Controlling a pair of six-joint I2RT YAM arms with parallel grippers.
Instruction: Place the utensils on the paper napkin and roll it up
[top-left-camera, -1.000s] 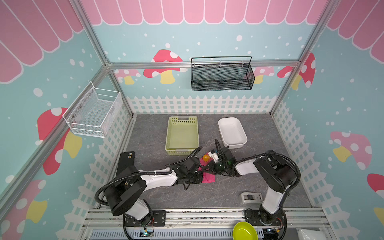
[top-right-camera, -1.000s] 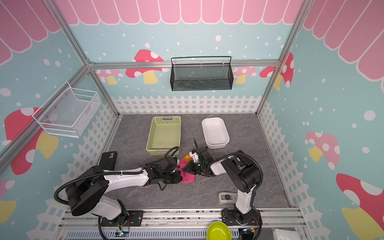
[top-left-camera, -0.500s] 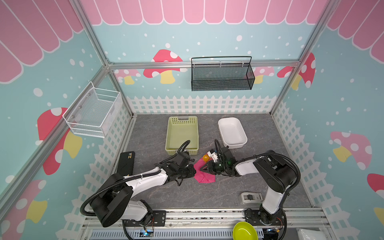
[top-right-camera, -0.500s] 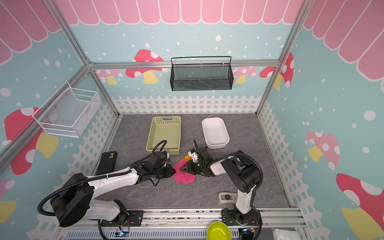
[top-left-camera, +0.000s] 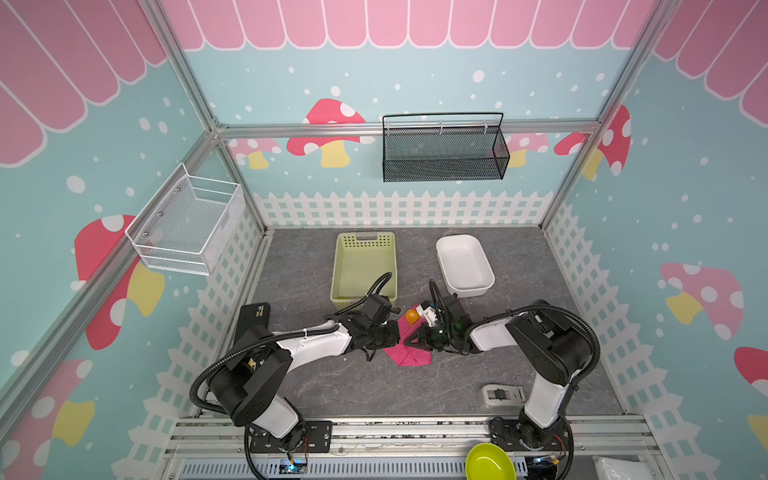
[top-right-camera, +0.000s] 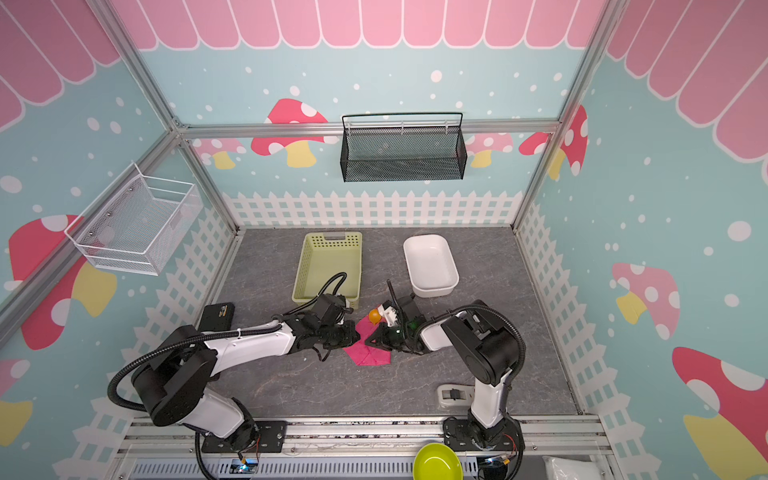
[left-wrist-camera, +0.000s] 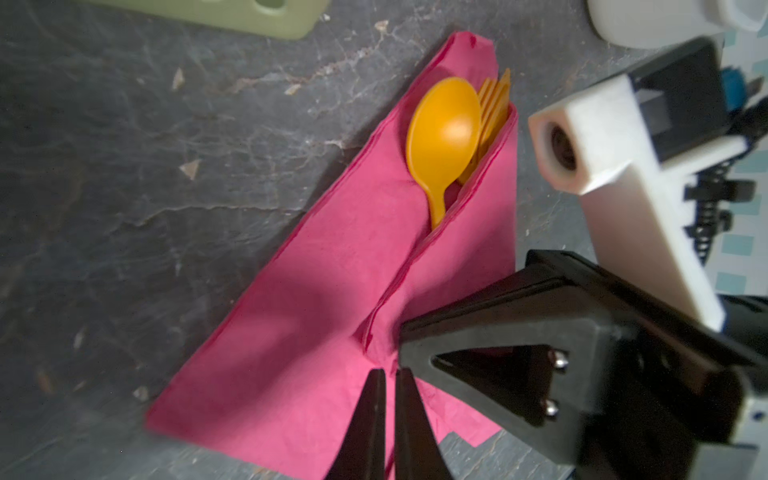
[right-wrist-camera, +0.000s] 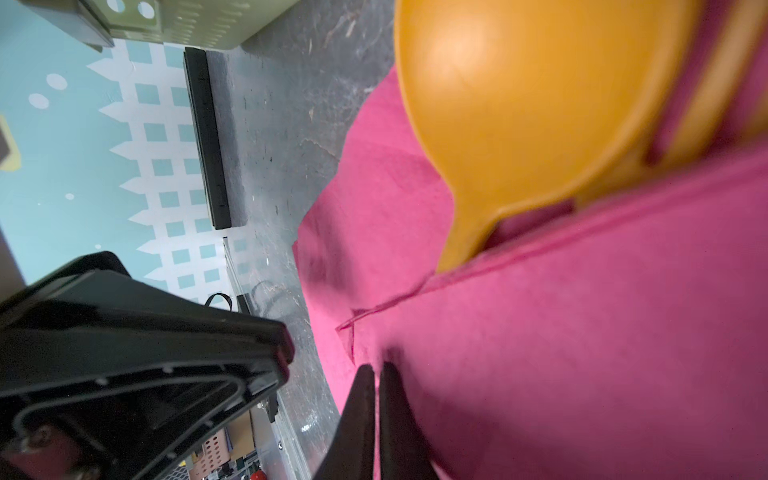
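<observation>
The magenta paper napkin (top-left-camera: 409, 354) (top-right-camera: 368, 354) lies folded on the grey floor between both arms. One flap is folded over the orange utensils. The spoon (left-wrist-camera: 444, 133) (right-wrist-camera: 519, 104) bowl and the fork (left-wrist-camera: 494, 104) tines stick out of the fold; their handles are hidden under the flap, and I can make out no knife. In both top views the spoon bowl (top-left-camera: 411, 316) (top-right-camera: 375, 316) shows at the napkin's far end. My left gripper (left-wrist-camera: 388, 372) (top-left-camera: 397, 334) is shut and empty above the napkin at the flap's edge. My right gripper (right-wrist-camera: 377, 368) (top-left-camera: 415, 338) is shut on the flap from the opposite side, where the paper puckers.
A pale green basket (top-left-camera: 363, 266) and a white tub (top-left-camera: 463, 264) stand just behind the napkin. A black flat device (top-left-camera: 253, 316) lies by the left fence. A small white gadget (top-left-camera: 500, 392) sits near the right arm's base, and a lime bowl (top-left-camera: 488, 461) is off the front rail.
My left gripper pulled away to the left half a second ago and has come back over the napkin. Both grippers have closed. The right arm has barely moved.
</observation>
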